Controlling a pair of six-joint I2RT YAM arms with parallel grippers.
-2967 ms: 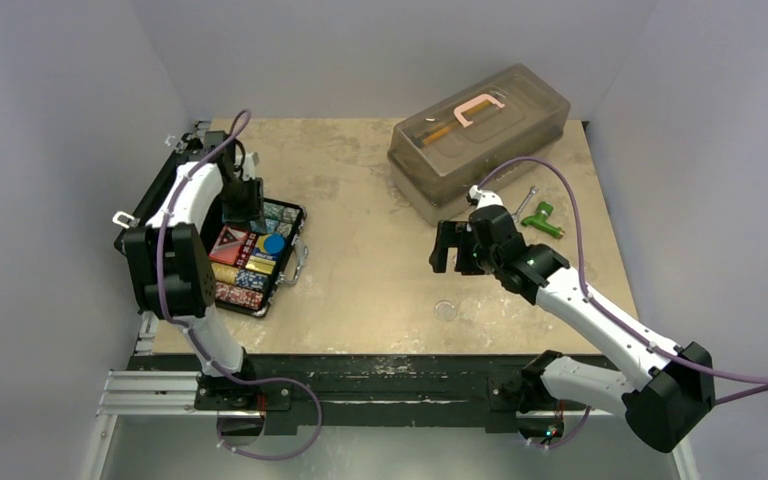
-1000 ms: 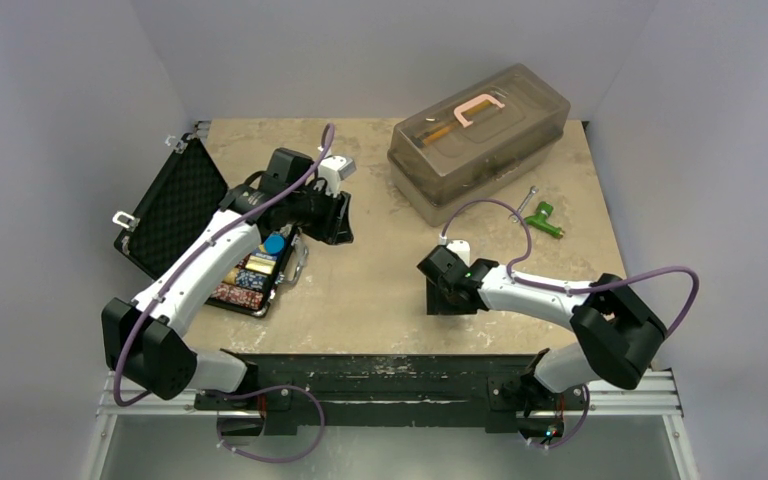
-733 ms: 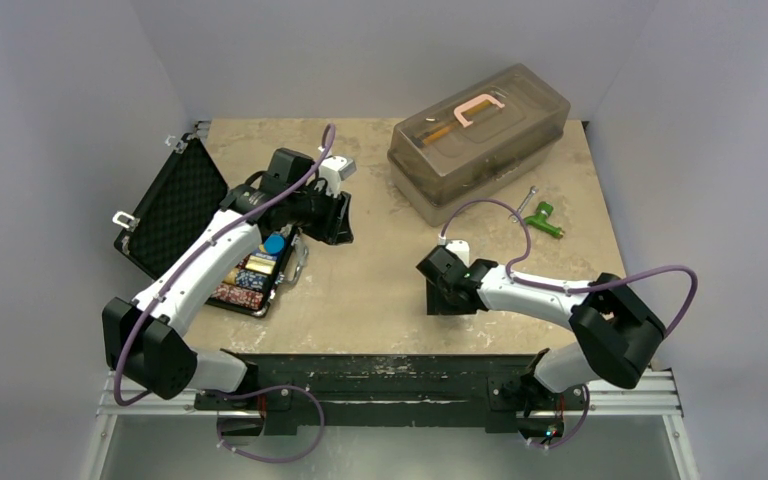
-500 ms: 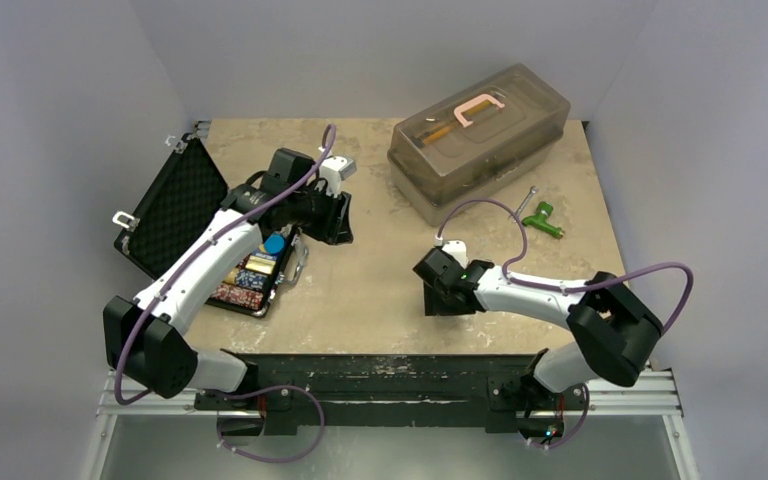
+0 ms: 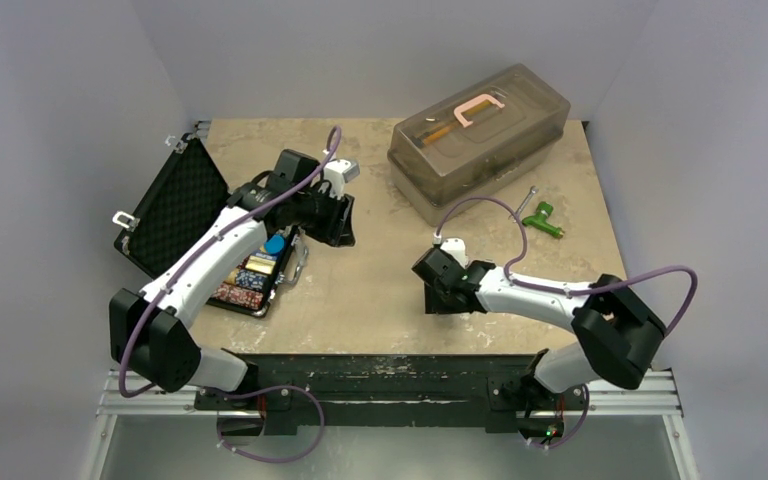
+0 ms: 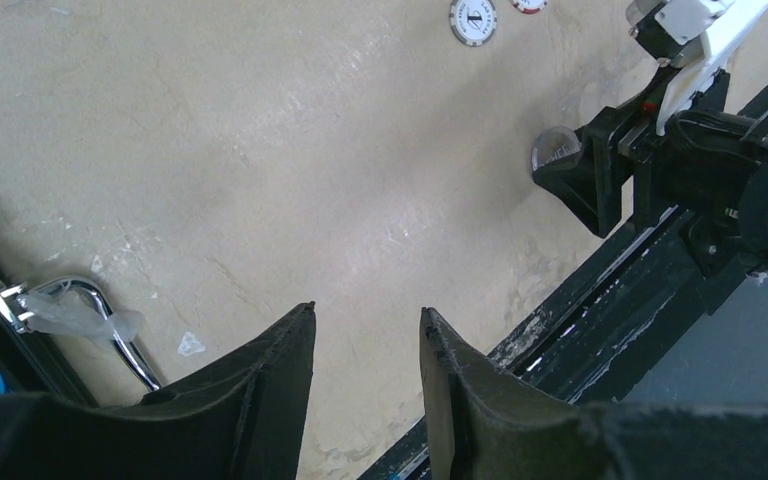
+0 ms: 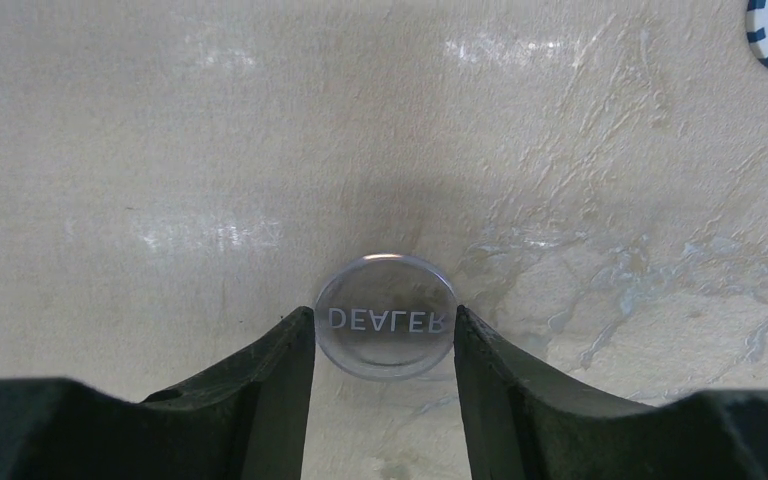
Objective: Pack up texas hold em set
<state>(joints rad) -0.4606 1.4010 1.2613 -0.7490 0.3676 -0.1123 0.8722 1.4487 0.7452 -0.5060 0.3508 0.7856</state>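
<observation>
The black case [image 5: 175, 205] of the texas hold em set lies open at the left, rows of chips [image 5: 245, 280] and a blue disc [image 5: 275, 243] inside. A clear disc marked DEALER [image 7: 385, 318] lies on the table near the front edge. My right gripper [image 7: 385, 322] is low over it, both fingertips touching its rim. From the left wrist, that disc [image 6: 557, 150] shows at the right gripper's [image 6: 585, 175] tips. My left gripper [image 6: 367, 318] hovers open and empty just right of the case, by its chrome handle [image 6: 110, 330].
A translucent grey tub [image 5: 480, 135] with a pink clamp [image 5: 478, 108] on it stands at the back right; a green-handled tool [image 5: 543, 222] and a wrench [image 5: 526, 203] lie beside it. A white-and-blue chip [image 6: 473, 18] and a red one [image 6: 528, 4] lie loose on the table.
My right gripper's fingers have closed in onto the dealer disc. The left arm, earlier over the case, has moved out to its right and has barely shifted in the last second.
</observation>
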